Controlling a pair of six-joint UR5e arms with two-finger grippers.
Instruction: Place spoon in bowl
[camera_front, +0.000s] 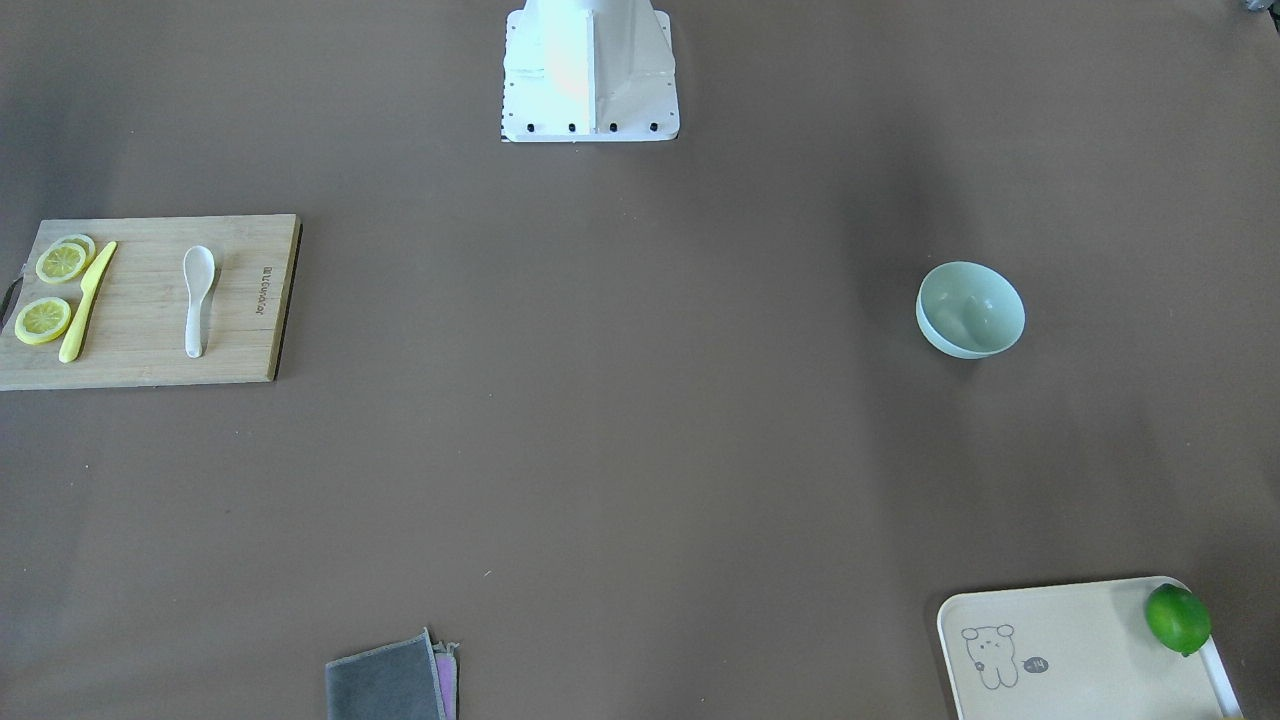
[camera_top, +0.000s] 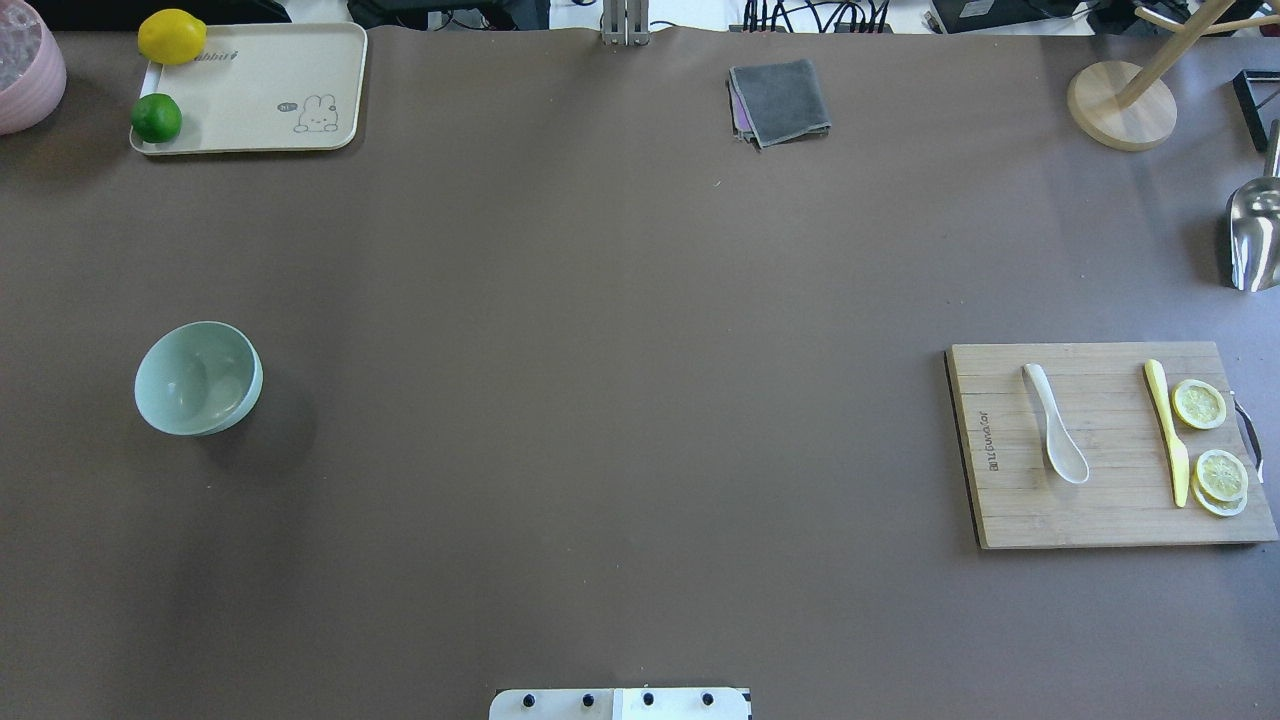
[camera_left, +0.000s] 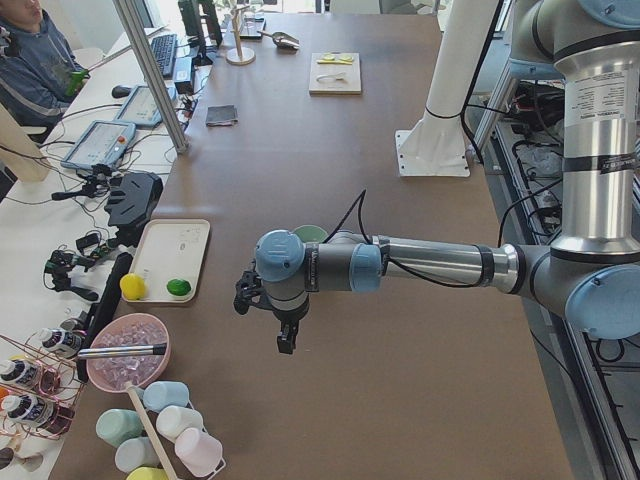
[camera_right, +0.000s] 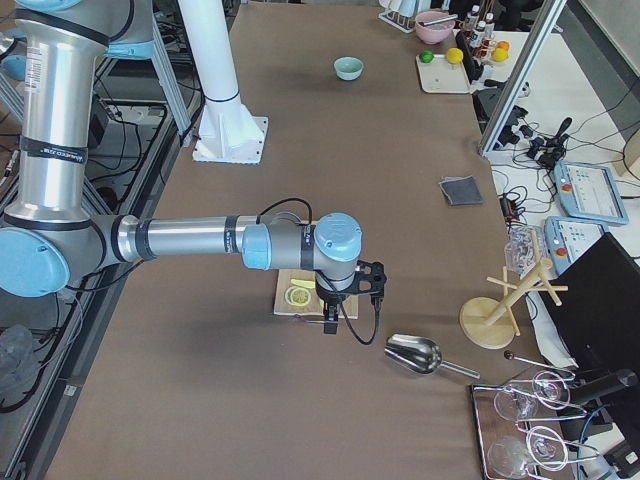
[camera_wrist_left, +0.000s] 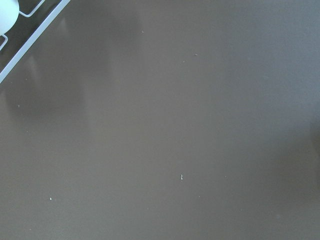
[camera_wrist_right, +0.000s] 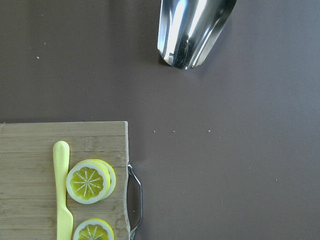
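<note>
The white spoon (camera_front: 197, 300) lies flat on a wooden cutting board (camera_front: 140, 345), scoop toward the robot; it also shows in the overhead view (camera_top: 1055, 437). The mint-green bowl (camera_front: 970, 310) stands upright and empty on the brown table, far across from the board (camera_top: 198, 378). My left gripper (camera_left: 285, 340) hangs above the table beyond the bowl and shows only in the exterior left view. My right gripper (camera_right: 330, 322) hovers over the board's outer end and shows only in the exterior right view. I cannot tell whether either is open or shut.
A yellow knife (camera_top: 1168, 432) and lemon slices (camera_top: 1198, 404) share the board. A metal scoop (camera_top: 1253, 235) and a wooden stand (camera_top: 1120, 105) are beyond it. A grey cloth (camera_top: 780, 100) lies far centre. A tray (camera_top: 270, 90) holds a lime (camera_top: 157, 118) and a lemon (camera_top: 172, 36).
</note>
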